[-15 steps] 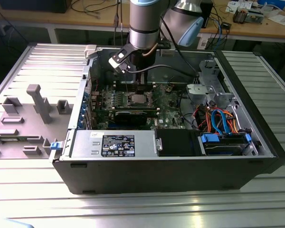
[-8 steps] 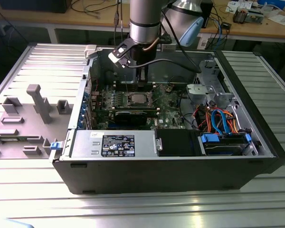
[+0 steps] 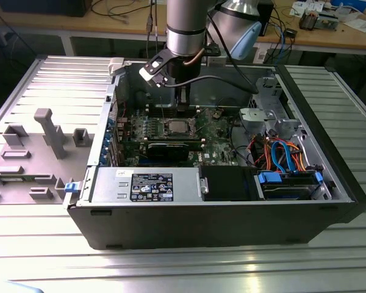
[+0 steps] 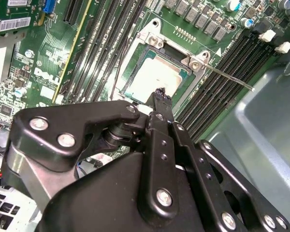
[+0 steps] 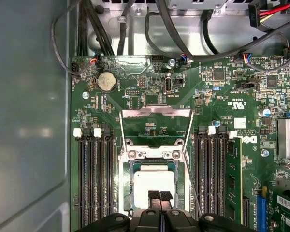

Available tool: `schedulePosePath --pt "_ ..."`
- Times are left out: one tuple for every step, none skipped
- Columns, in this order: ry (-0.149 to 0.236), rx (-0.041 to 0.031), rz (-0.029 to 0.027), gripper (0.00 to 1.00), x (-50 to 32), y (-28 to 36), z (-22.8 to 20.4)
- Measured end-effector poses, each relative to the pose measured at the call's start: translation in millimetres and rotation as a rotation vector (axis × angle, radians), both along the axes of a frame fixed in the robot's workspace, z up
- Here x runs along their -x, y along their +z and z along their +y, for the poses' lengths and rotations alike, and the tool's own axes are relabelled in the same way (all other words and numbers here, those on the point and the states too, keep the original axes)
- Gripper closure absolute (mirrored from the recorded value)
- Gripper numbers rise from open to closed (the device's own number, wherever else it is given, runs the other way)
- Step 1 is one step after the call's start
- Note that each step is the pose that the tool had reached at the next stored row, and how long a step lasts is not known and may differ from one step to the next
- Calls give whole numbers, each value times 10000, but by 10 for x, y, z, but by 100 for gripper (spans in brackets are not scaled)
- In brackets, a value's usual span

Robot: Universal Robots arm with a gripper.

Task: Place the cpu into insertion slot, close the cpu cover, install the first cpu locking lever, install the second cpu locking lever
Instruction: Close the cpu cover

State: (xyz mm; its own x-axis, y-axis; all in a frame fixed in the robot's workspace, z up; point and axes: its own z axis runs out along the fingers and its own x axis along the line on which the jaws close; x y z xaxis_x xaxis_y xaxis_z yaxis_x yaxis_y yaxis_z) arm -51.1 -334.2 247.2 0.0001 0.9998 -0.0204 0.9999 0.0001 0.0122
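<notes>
The cpu (image 5: 154, 180) lies flat in the insertion slot on the green board, its silver top also seen in the second wrist view (image 4: 154, 77) and the exterior view (image 3: 175, 127). The cpu cover (image 5: 157, 113) stands open, swung back from the socket, with bare board visible through its window. A thin locking lever (image 4: 227, 77) sticks out free beside the socket, and another rod (image 5: 193, 186) runs along the socket's side. My gripper (image 5: 160, 195) hangs just above the cpu's edge, its two fingertips (image 4: 159, 94) pressed together, shut on nothing. It reaches down into the case (image 3: 183, 110).
Memory slots (image 5: 94, 179) flank the socket on both sides. Cable bundles (image 5: 183, 29) hang near the case wall (image 5: 29, 121). A power supply (image 3: 146, 186) and drive bay (image 3: 290, 183) fill the case front. Grey fixtures (image 3: 49, 131) stand on the exterior view's left.
</notes>
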Motion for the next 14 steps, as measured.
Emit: schedulePosePath --pt "-1 0 -1 89 -24 -1 0" --pt "-2 -1 0 89 -58 -2 0" --pt "-1 -1 -2 89 -87 -4 0" --pt "-2 -2 -1 89 -105 -5 0" --pt "-2 0 -1 89 -121 -5 0" --pt "-1 0 0 89 -127 0 0" --pt "-2 -2 -1 89 -128 21 1" --pt "-2 -1 -1 89 -128 43 1" --pt "-3 -3 -1 89 -128 56 1" --pt "-1 -3 -1 89 -138 64 1" --pt "-2 -5 -2 89 -159 63 2" --pt "-3 -3 2 89 -221 64 1" --pt "-3 -4 2 89 -261 62 1" --pt "-1 -3 2 89 -293 62 2"
